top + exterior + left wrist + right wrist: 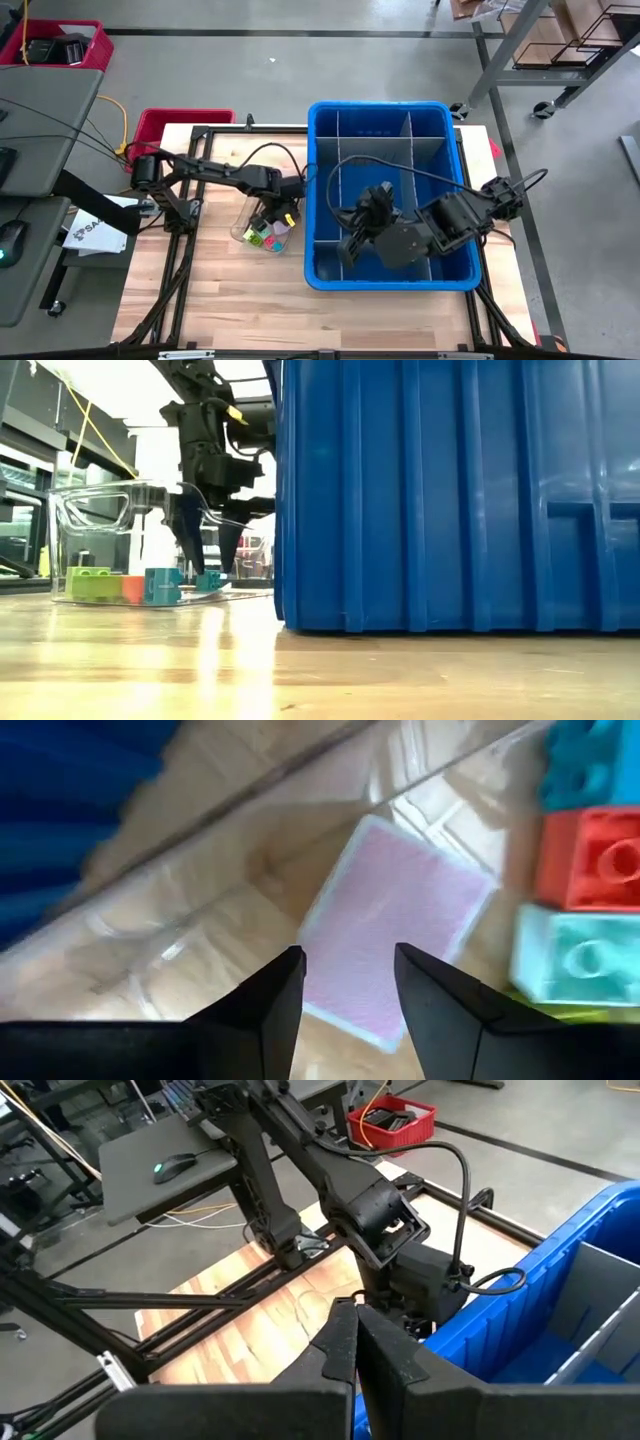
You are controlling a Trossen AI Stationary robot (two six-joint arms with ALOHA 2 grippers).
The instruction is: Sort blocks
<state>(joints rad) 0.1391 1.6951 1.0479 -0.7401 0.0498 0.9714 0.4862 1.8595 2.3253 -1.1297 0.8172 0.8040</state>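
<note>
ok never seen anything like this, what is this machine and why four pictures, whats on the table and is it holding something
It is a robot with two dark arms at a wooden table, each ending in a two-finger end effector. One picture looks straight down, one looks level from the table top, and two come from cameras on the wrists.

On the table stand a big blue bin with grey dividers and a small clear container holding coloured toy blocks.

The left end effector reaches down into the clear container, fingers apart just above a flat pink piece, not gripping it yet. The right end effector is shut, empty, and waits over the blue bin.
</note>
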